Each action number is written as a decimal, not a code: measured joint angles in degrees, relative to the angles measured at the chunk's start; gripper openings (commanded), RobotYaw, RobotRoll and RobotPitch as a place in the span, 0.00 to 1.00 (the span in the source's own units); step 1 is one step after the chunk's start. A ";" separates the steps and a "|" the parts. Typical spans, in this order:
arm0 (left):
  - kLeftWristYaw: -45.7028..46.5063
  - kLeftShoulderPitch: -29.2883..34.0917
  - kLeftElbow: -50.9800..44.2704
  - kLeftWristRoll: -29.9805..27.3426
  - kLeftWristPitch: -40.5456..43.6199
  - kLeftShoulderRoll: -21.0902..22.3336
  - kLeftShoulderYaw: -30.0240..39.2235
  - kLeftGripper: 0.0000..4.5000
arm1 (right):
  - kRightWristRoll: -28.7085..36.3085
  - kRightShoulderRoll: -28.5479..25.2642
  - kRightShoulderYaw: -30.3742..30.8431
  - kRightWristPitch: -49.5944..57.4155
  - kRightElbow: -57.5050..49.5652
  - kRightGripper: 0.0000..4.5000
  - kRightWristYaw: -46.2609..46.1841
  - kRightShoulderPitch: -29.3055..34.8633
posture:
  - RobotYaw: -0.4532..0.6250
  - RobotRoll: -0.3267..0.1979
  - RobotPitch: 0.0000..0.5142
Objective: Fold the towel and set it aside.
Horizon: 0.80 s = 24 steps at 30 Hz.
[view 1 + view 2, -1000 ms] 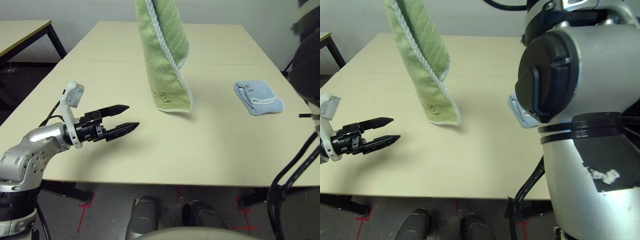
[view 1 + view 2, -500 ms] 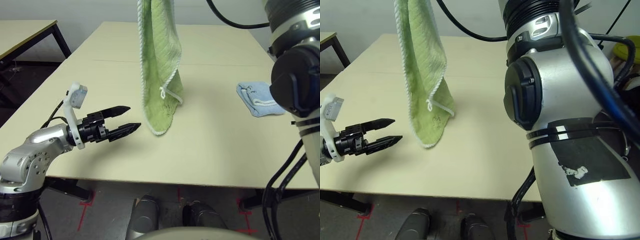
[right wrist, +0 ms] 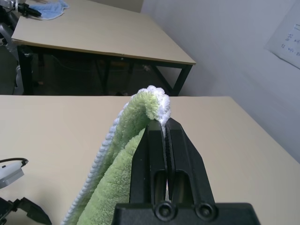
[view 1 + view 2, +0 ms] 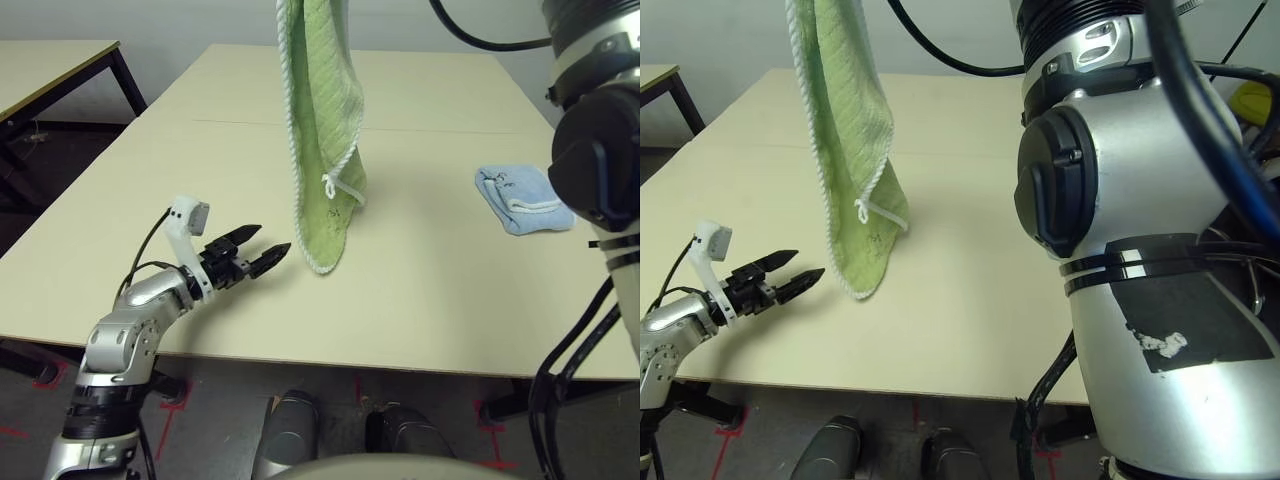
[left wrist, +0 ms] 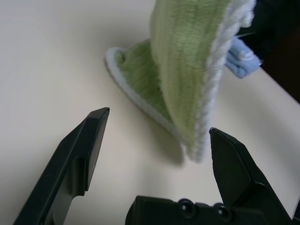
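The light green towel (image 4: 320, 130) hangs lengthwise from above the middle of the table, white edging down its sides. Its lowest corner (image 4: 320, 262) is at or just above the tabletop. My right gripper (image 3: 161, 125) is shut on the towel's (image 3: 136, 117) top edge, high over the table. My left gripper (image 4: 270, 241) is open just above the near left part of the table, its tips pointing at the towel's lowest corner a short way off. In the left wrist view the towel's (image 5: 187, 70) hanging edge sits between the open fingers (image 5: 96, 136) but beyond them.
A smaller light-blue folded cloth (image 4: 520, 198) lies at the right side of the table. My raised right arm (image 4: 1120, 200) stands over the near right. A second table (image 4: 50, 60) stands off to the far left. The table's front edge (image 4: 350, 365) runs close below the left gripper.
The towel swung nearer and turned, its low corner now by the left gripper. My left gripper moved mostly down and a little to the right, still open. The right gripper stays shut.
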 measured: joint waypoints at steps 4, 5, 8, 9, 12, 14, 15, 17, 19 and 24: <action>-2.50 0.97 -2.20 -5.21 2.96 0.43 1.56 1.00 | 0.00 -0.31 -0.03 0.00 -0.01 0.01 -0.01 0.00 | 0.66 0.62 0.12; -2.95 1.13 -2.51 -6.25 3.11 0.51 2.27 1.00 | 0.00 -0.35 -0.04 0.00 -0.01 0.01 -0.01 0.00 | 0.66 0.62 0.12; -3.05 1.76 -3.70 -7.10 3.34 1.84 3.14 1.00 | 0.01 -0.34 -0.08 0.00 -0.02 0.01 -0.02 0.00 | 0.66 0.62 0.12; -3.00 2.16 -4.23 -7.06 3.51 2.11 3.03 1.00 | 0.01 -0.36 -0.10 0.00 -0.02 0.01 -0.03 0.00 | 0.66 0.62 0.12; -2.52 2.31 -5.14 -6.76 3.44 0.94 1.17 1.00 | 0.03 -0.31 -0.13 0.00 -0.02 0.01 -0.03 0.00 | 0.66 0.62 0.12; -1.38 2.24 -5.07 -5.10 2.73 -0.61 -1.28 1.00 | 0.11 -0.25 -0.16 0.00 -0.04 0.01 0.02 0.00 | 0.66 0.62 0.12; -0.74 2.14 -4.84 -3.94 2.18 -1.38 -2.44 1.00 | 0.15 -0.22 -0.16 0.00 -0.05 0.01 0.08 0.00 | 0.66 0.62 0.12; 0.65 1.65 -4.17 -2.47 1.26 -2.94 -3.37 1.00 | 0.25 -0.22 -0.16 0.00 -0.07 0.01 0.25 0.00 | 0.66 0.62 0.12; 2.05 0.63 -3.18 -0.81 0.38 -4.14 -4.06 1.00 | 0.26 -0.22 -0.16 0.00 -0.10 0.01 0.58 0.00 | 0.66 0.62 0.12; 4.06 -1.14 0.60 3.65 -2.10 -5.83 -6.26 1.00 | 0.26 -0.23 -0.14 0.00 -0.15 0.01 1.03 0.00 | 0.66 0.62 0.12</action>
